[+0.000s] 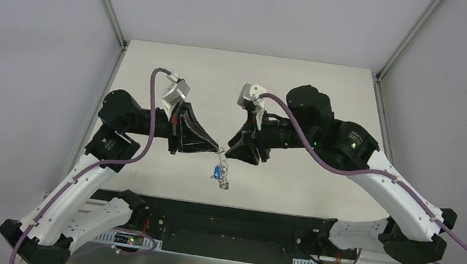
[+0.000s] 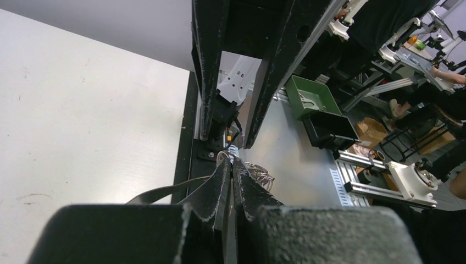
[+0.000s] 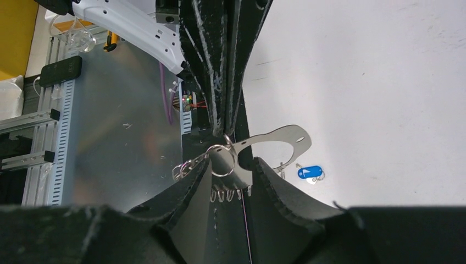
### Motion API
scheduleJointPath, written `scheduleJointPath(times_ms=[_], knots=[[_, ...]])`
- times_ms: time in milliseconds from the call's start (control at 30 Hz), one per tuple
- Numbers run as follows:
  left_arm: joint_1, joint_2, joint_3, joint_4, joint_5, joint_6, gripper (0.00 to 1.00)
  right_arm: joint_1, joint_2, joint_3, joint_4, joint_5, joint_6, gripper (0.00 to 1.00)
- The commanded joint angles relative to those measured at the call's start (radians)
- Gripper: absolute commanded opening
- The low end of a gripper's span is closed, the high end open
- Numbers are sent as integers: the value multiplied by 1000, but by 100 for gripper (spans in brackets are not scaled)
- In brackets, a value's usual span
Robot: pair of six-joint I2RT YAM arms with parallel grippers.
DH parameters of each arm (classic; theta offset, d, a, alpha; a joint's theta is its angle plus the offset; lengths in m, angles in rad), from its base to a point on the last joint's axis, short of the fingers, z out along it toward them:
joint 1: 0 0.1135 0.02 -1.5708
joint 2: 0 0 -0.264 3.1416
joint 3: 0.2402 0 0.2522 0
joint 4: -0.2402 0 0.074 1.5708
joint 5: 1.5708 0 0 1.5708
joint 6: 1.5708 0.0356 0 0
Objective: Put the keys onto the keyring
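- Over the white table, seen from the top camera, the left gripper and the right gripper meet tip to tip at the centre.
  - The keyring starts between the tips and reaches toward 6 o'clock. It is small here and its outline is hard to make out.
  - The key, bright blue, sits just at 6 o'clock of the left tips, against the wire loops. Whether it hangs on the ring or lies on the table, I cannot tell.
- At the left wrist, this arm's own fingers are pressed together and clamped on the keyring.
  - Only a few wire loops show at 3 o'clock of the tips, and part of the flat band at 9 o'clock. The rest is covered by the fingers.
  - The two fingers of the right gripper reach in from 12 o'clock with a gap between them.
- At the right wrist, the keyring shows best. It is a flat silvery curved band with holes, with one round ring and small loops along its lower edge.
  - The round ring sits in the gap between this arm's own fingers, which stand partly apart, one on each side. Whether they press on it, I cannot tell.
  - The left fingers reach in from 12 o'clock, pinched on the top of the band.
  - The key is near, at 3 o'clock of the gap and outside the jaws.
  - The key carries a white mark that is too small to read.
  - The lowest loops are cut off by the black fingers.
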Motion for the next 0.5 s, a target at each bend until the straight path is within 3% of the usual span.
scheduleJointPath(times_ms=[0,333,467], knots=[[-5,-8,38,90,37,-20,0,-8,26,63,44,-39,-27,36],[-7,-18,31,120,39,-35,0,-10,62,85,44,-71,-37,35],[-7,-22,26,125,36,-36,0,-10,66,83,41,-83,-37,27]])
